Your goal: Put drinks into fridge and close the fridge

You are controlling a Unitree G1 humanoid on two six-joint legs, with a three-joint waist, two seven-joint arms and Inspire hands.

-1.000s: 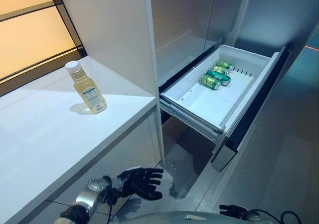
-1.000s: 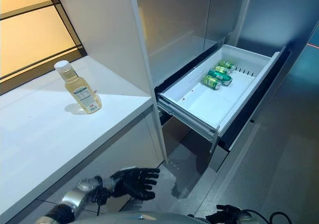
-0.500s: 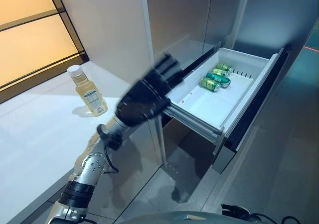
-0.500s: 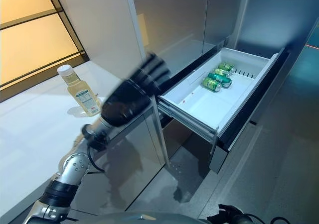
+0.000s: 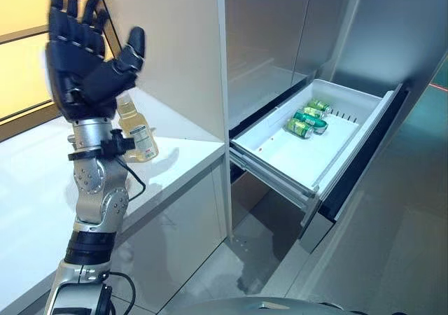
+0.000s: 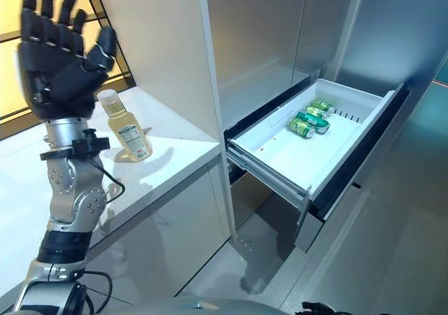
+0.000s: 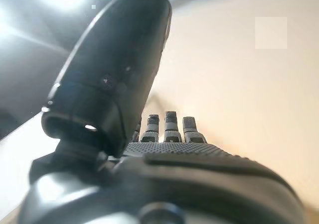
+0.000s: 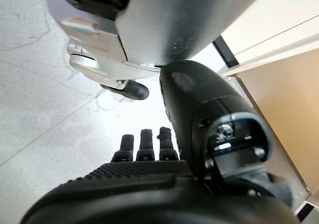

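A clear bottle of yellow drink with a white cap [image 6: 127, 128] stands upright on the white counter [image 6: 175, 140]. My left hand [image 5: 85, 68] is raised high above the counter's front edge, open, fingers spread, empty, and partly hides the bottle in the left eye view. Its own wrist view shows straight fingers [image 7: 172, 127]. The fridge's white drawer [image 5: 297, 154] is pulled out at the right, with green cans [image 5: 308, 117] lying at its far end. My right hand [image 8: 144, 171] hangs low over the grey floor, fingers straight, empty.
A tall white side panel [image 5: 178, 42] rises between the counter and the fridge's grey doors [image 5: 269, 28]. The open drawer's dark front [image 5: 357, 168] juts into the grey floor space [image 5: 392, 252]. An amber window [image 5: 21, 63] runs behind the counter.
My left arm has swung up from low by the floor to high above the counter, in front of the bottle. The bottle, drawer and cans have not moved.
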